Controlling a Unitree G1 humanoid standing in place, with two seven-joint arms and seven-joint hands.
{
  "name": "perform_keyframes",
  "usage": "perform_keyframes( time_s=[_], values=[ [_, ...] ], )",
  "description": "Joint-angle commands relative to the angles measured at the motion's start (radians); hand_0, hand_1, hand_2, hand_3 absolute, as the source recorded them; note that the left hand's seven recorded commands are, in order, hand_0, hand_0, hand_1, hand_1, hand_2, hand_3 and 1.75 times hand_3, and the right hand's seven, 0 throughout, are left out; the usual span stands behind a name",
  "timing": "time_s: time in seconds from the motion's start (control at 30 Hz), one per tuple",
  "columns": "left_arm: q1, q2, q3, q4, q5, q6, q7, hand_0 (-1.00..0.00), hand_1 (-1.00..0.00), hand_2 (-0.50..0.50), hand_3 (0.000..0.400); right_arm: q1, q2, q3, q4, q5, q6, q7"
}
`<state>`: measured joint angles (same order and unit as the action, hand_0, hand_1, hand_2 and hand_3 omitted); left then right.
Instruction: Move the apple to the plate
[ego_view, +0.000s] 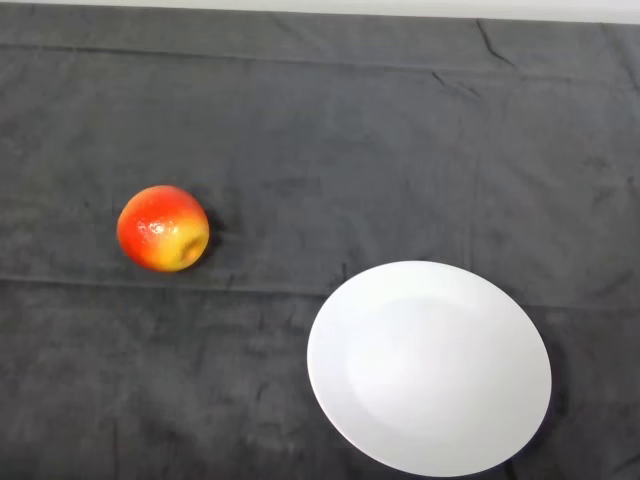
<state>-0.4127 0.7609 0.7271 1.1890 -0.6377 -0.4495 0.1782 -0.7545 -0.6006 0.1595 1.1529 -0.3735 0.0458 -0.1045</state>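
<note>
- While the red and yellow apple sits on the left side of the surface, no robot hand shows, so I cannot tell if it is open or closed.
- A dark cloth covers the surface.
- A round white plate lies low on the right, well apart from the apple.
- Nothing sits on the plate.

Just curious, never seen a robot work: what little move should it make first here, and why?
Probably bring the left hand in toward the apple. The apple sits on the cloth, left of the plate and apart from it, and no hand shows yet.
</note>
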Motion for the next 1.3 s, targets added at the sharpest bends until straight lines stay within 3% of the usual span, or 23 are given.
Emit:
perform_keyframes(
  time_s=[0.03,0.37,0.57,0.77,1.0,1.3],
  values=[
    [0.031,0.017,0.007,-0.034,0.036,0.006,0.007,0.0,0.0,0.0,0.0,0.022,-0.005,-0.0068,0.025,0.0048,-0.005,0.0004],
    [0.008,0.015,-0.005,-0.042,0.063,0.011,0.022,0.0,0.0,0.0,0.0,0.022,-0.005,-0.0068,0.024,0.005,-0.005,0.0004],
    [-0.055,0.007,-0.039,-0.06,0.093,0.021,0.028,0.0,0.0,0.0,0.0,0.022,-0.005,-0.0068,0.024,0.0051,-0.005,0.0005],
    [-0.135,-0.031,-0.084,-0.087,0.119,0.019,-0.007,0.0,0.0,0.0,0.0,0.023,-0.005,-0.0068,0.023,0.0053,-0.005,0.0006],
    [-0.194,-0.08,-0.128,-0.103,0.127,0.032,-0.131,0.0,0.0,0.0,0.0,0.023,-0.005,-0.0069,0.021,0.0056,-0.004,0.0007],
    [-0.21,-0.105,-0.162,-0.093,0.127,0.061,-0.307,0.0,0.0,0.0,0.0,0.024,-0.005,-0.007,0.019,0.0059,-0.003,0.001]
  ],
)
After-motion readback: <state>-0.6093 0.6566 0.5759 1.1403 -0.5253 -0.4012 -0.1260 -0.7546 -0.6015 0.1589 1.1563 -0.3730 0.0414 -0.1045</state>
